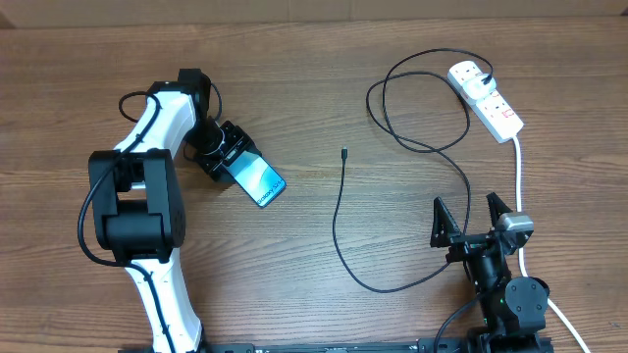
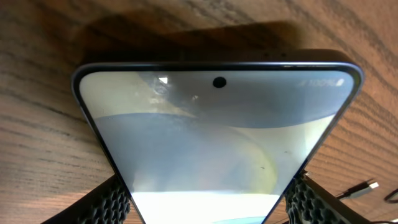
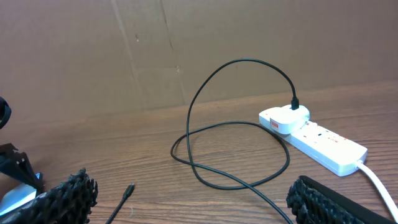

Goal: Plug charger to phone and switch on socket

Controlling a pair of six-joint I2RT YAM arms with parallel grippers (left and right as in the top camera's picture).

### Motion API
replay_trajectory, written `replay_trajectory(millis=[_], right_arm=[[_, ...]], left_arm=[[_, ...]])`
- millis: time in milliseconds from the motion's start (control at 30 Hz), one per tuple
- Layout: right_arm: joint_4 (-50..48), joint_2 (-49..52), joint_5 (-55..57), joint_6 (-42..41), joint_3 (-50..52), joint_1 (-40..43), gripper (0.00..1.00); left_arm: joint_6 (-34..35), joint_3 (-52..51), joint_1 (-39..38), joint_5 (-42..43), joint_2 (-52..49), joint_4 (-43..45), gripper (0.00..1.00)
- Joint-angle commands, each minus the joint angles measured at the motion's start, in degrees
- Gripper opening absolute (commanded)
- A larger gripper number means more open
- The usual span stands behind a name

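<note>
Slim black-bezelled smartphone (image 2: 211,143), blue screen lit, sits pinched by its sides in the left gripper (image 1: 236,163), left of the thin black charger cable (image 1: 337,216); the right gripper (image 1: 478,220) stands with fingers spread wide.

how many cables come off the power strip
2. The black charger cable loops left from the plug at the far end of the power strip; the thick white cord leaves its near end and runs out of view.
</note>
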State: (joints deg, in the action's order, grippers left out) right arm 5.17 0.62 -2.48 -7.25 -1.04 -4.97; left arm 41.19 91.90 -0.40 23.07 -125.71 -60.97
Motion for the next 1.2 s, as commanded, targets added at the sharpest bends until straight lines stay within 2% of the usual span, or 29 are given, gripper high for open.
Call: replay_trajectory(millis=[0,200,400,467,667,967,1167], right_arm=[[-0.4,-0.5,0.7,0.2,0.6,-0.3,1.00],[-0.4,-0.5,0.7,0.2,0.6,-0.3,1.00],[-0.4,-0.5,0.7,0.2,0.6,-0.3,1.00],[-0.4,-0.5,0.7,0.2,0.6,-0.3,1.00],[-0.4,-0.5,0.7,0.2,0.6,-0.3,1.00],[-0.4,-0.5,0.7,0.2,0.6,-0.3,1.00],[-0.4,-0.5,0.7,0.2,0.6,-0.3,1.00]], left_arm=[[4.3,-0.6,-0.8,-3.2,-0.5,0.0,0.46],[7.2,-0.7,-3.6,-15.8,-0.5,0.1,0.49],[9.9,-0.7,-6.3,-22.5,-0.5,0.1,0.52],[10.3,-0.7,-7.3,-24.0,-0.5,0.2,0.58],[10.3,-0.8,-8.9,-26.3,-0.5,0.2,0.71],[10.3,-2.4,-9.4,-26.5,-0.6,-0.1,0.82],[10.3,-5.3,-9.4,-26.3,-0.6,1.4,0.84]])
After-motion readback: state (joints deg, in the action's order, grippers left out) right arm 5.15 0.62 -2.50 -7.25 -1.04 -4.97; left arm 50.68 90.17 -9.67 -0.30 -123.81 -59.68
